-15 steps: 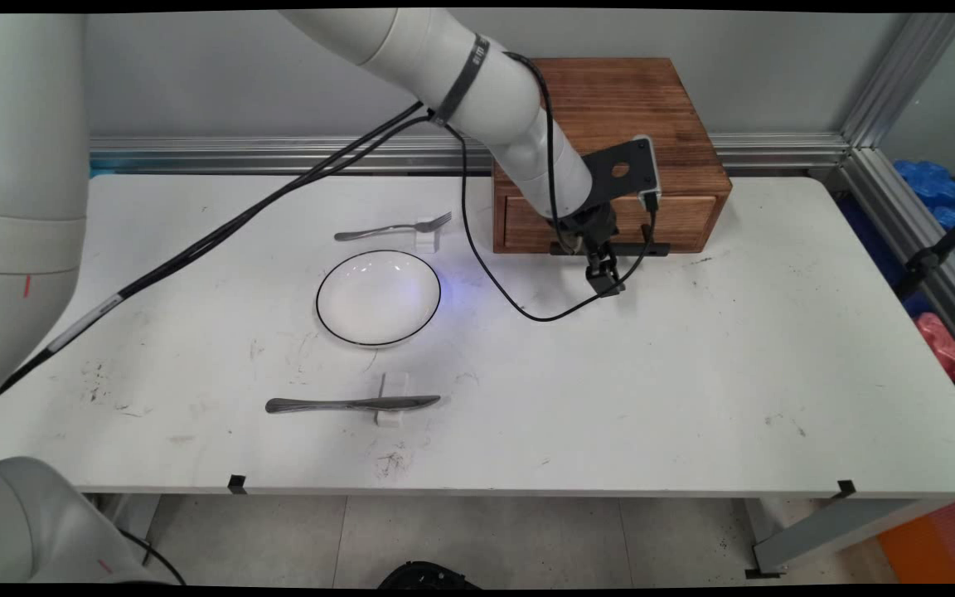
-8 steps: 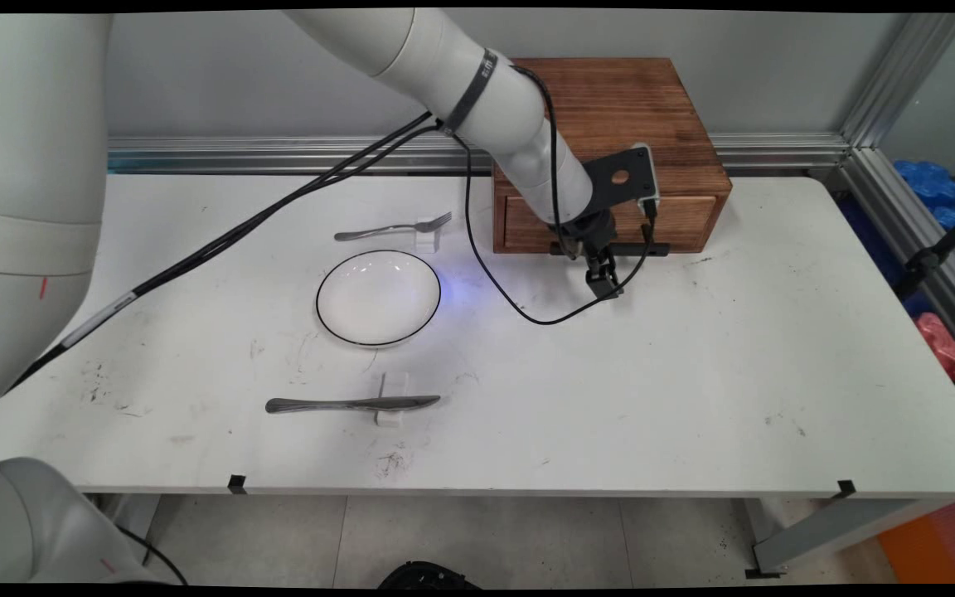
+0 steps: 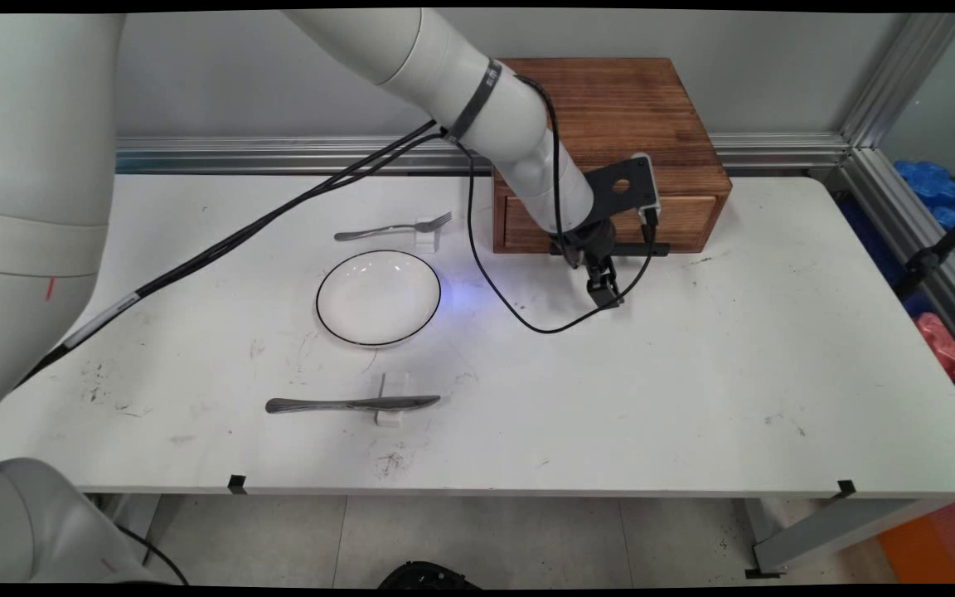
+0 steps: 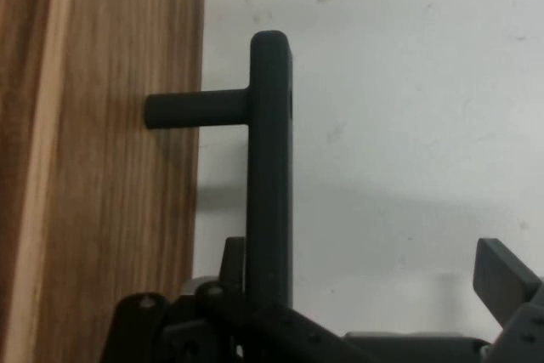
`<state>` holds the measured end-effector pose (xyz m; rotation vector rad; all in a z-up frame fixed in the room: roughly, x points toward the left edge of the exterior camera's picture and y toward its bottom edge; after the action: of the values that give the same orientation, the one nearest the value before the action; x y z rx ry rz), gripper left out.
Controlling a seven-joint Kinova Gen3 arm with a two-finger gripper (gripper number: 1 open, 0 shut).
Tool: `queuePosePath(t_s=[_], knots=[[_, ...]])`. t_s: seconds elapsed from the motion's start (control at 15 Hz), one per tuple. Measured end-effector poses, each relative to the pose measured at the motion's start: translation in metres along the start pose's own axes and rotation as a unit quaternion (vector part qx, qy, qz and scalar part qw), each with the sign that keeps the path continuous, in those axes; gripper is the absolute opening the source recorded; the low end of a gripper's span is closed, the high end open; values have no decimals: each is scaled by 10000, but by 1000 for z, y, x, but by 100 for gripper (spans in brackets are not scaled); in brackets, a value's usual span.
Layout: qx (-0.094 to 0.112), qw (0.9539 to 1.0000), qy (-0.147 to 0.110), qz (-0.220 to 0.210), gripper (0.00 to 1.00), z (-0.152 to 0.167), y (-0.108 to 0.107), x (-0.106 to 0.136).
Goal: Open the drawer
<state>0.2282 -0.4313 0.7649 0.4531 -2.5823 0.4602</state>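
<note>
Fingers of the gripper [image 4: 378,295] stand spread wide, one [image 4: 234,269] pressed beside the black bar handle [image 4: 270,167] of the wooden drawer box [image 3: 610,149], the other [image 4: 501,278] well clear over bare bench [image 3: 693,373]; nothing is clamped between them. The box sits at the bench's far edge, toward the right. Nearer the middle lies a white bowl [image 3: 378,297], a fork [image 3: 395,227] beyond it on a small white rest, a knife [image 3: 351,404] toward the near edge.
</note>
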Motion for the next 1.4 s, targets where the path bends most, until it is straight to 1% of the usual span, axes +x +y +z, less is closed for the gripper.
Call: queuePosePath(t_s=[0.47, 0.87, 1.4], knots=[[-127, 9999, -3, -50, 100, 1, 11, 1], [-161, 9999, 19, -47, 100, -3, 21, 6], [-337, 9994, -60, -80, 100, -12, 46, 4]])
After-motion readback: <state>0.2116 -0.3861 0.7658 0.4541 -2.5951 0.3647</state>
